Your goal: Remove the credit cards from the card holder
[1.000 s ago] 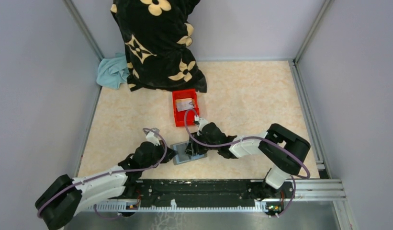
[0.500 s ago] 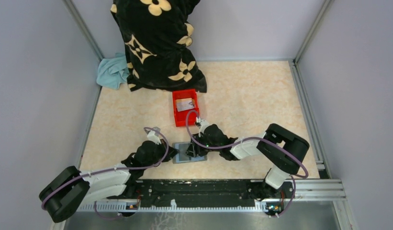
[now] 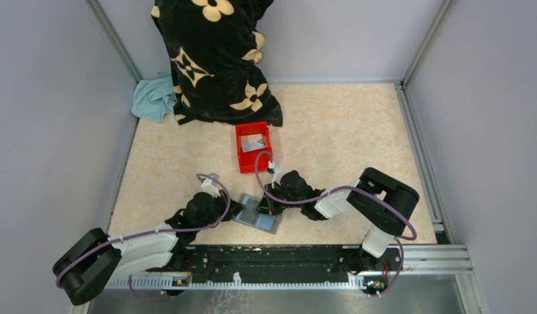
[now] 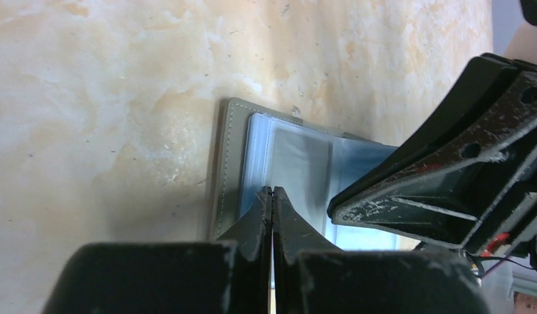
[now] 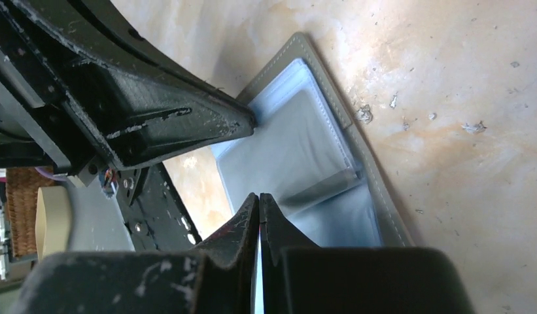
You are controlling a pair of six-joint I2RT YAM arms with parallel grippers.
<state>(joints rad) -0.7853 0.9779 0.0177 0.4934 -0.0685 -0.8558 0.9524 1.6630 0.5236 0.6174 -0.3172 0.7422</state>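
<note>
Plainly, the right gripper (image 5: 259, 196) had its jaws pressed together with no gap, tips down on the blue-grey inside of the card holder (image 5: 344, 209). A thin pale line ran between the fingers, but I could not tell whether that was a card edge, a bit of clear sleeve, or nothing at all. The left gripper (image 4: 272, 193) was likewise closed tight, its joined tips bearing on the sleeve near the holder's grey stitched border. Used as one blunt point, it seemed there to pin the holder to the table (image 3: 331, 131) so that it would not slide or lift when the other arm pulled.

The holder lay open and flat between the two arms, skewed to the table's edge, near the arm bases. A grey rectangle showed through the clear pocket, probably a card not yet drawn out.

Farther back, well apart from the holder, stood the red bin (image 3: 241, 157) with one of the credit cards (image 3: 252, 142) lying in it, silver-grey. That suggested the bin was where cards go, and that the job was partly done. Beyond it, against the back wall, stood a black flower-patterned bundle (image 3: 213, 59), with a teal cloth (image 3: 153, 98) beside it.
</note>
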